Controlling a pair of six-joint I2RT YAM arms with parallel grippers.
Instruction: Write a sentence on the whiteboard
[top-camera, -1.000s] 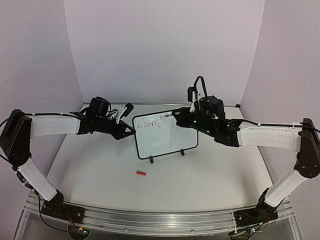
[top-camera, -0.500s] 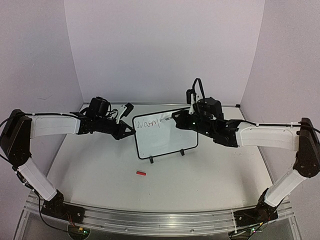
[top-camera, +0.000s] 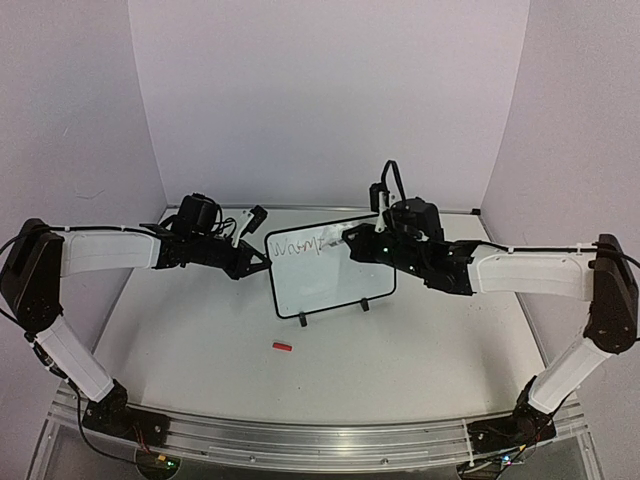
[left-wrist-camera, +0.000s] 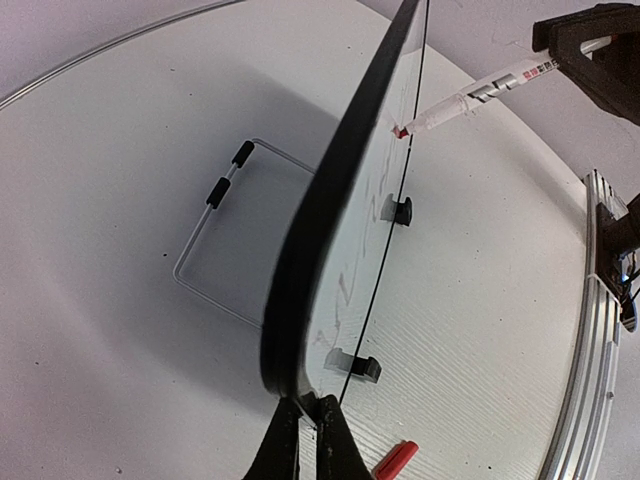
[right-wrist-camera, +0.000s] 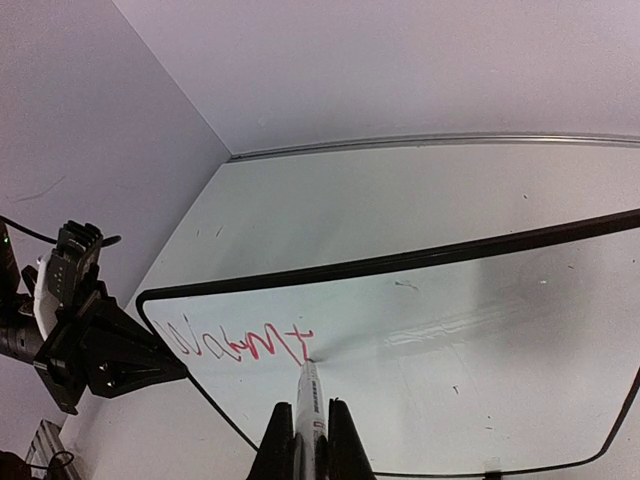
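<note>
Carefully, I'm pinching the left edge of the whiteboard (top-camera: 335, 275) with the left gripper (left-wrist-camera: 306, 420). It's standing mid-table, looking light, thin and tippy. The right gripper (right-wrist-camera: 305, 415) is clamping the marker (right-wrist-camera: 308, 385), writing the sentence (right-wrist-camera: 240, 345).

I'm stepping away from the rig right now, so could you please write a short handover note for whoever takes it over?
Left gripper: fingers shut on the whiteboard by its left edge, steadying it upright on its clip feet.
Right gripper: fingers shut on the marker, tip touching the board.
Done: the sentence is begun, one short red scrawl at the top left, with the marker tip at its end.
Left: the rest of the writing; most of the board is blank.
Also: a red cap lies on the table in front of the board.
</note>
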